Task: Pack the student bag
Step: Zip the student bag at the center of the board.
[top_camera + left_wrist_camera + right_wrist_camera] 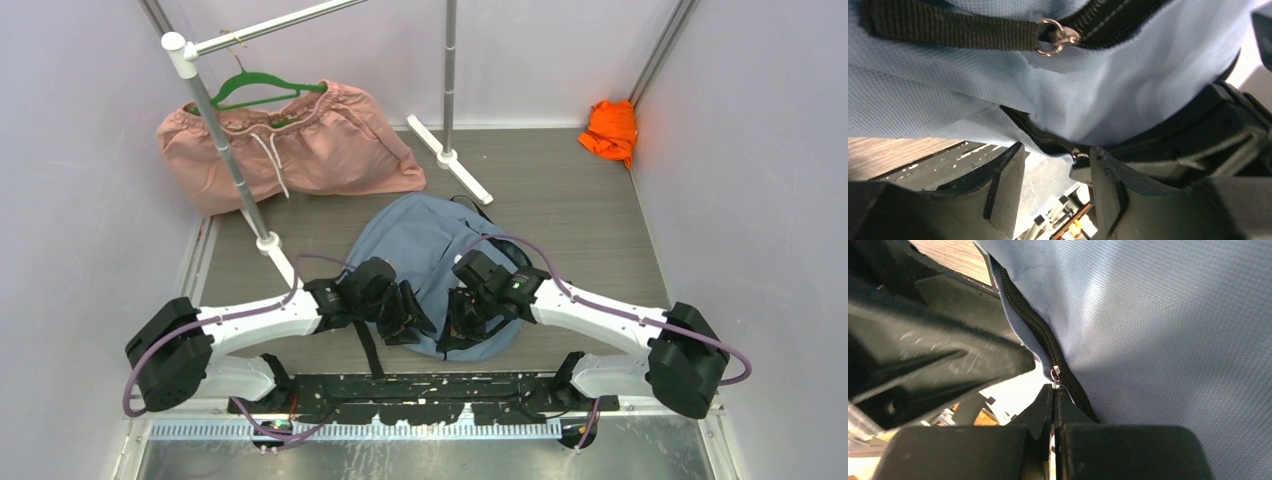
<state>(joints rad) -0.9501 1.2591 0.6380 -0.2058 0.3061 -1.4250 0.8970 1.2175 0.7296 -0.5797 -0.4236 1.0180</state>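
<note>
**A:** Where do we log the bag [425,235]?

**B:** On the desk [580,210], about the middle, with its near end between our two claws.

**A:** Right claw [1054,395]?

**B:** Pinched tight. We see its fingers pressed flat together on the zip pull [1055,374], at the black zip along the bag's edge.

**A:** Left claw [1055,185]?

**B:** Partly apart. We note a clear gap between its fingers and nothing clamped in it. The bag's zip edge lies just past its tips, and the pull sits just beside one fingertip. The two claws are near each other at that same edge.

**A:** Anything more in the left wrist view?

**B:** Higher on the blue fabric, a black strap [948,30] ends at a metal ring [1048,36] beside another zip.

**A:** Surroundings?

**B:** At far left we have a pink garment [300,150] on a green hanger [262,88], by the rack [215,125], with its lower part lying on the desk. An orange cloth [610,128] sits in the far right corner, well apart from the bag.
</note>
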